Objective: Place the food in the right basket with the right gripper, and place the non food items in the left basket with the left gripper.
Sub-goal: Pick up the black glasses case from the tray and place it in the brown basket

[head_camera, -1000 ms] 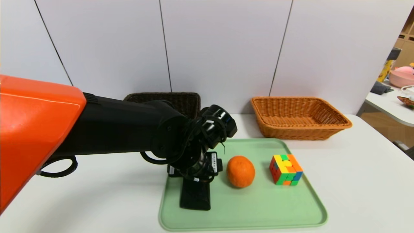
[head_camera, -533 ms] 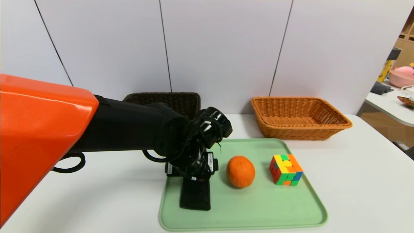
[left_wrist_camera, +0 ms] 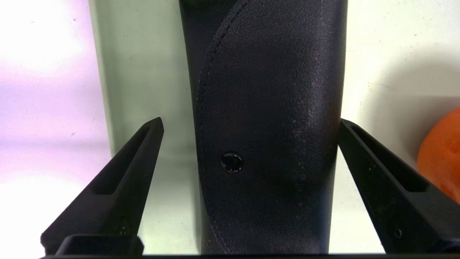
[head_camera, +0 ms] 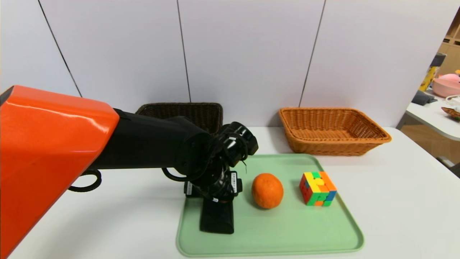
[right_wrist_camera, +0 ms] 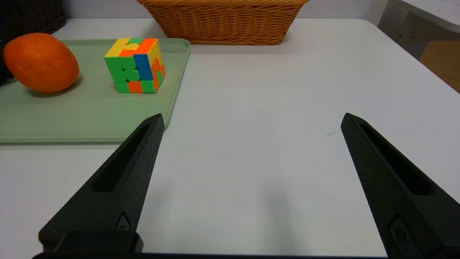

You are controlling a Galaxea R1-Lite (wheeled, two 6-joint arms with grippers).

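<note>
1. L arm working: left gripper (head_camera: 215,196) is down over the far end of the black pouch (head_camera: 217,217), at the left end of the green tray (head_camera: 287,237).
2. L wrist view: fingers (left_wrist_camera: 118,187) spread wide, one either side of the pouch (left_wrist_camera: 266,144). One tip looks right at the pouch edge, the other has a clear gap. Nothing clamped yet, pouch flat on the tray (left_wrist_camera: 143,72).
3. R arm parked: right gripper (right_wrist_camera: 251,180) sits low over bare table (right_wrist_camera: 269,108), off the tray's right side. Jaws wide apart, holding nothing. Not visible in head view.
4. Orange (head_camera: 267,190) mid-tray, just beside the pouch, not touching as far as I can tell. Also shows at the edge of L wrist view (left_wrist_camera: 440,158).
5. Cube (head_camera: 317,188) toward the tray's right end, near the orange, apart from it.
6. Left basket (head_camera: 187,112) (dark brown) at back, partly hidden behind the L arm; visible part looks empty. Right basket (head_camera: 334,129) (tan) back right, empty.
7. Progress, my read: nothing sorted, all 3 items on the tray. Step in hand = grasping the pouch.
8. Left to do: close on pouch > left basket; cube > left basket w/ L; orange > right basket w/ R.
</note>
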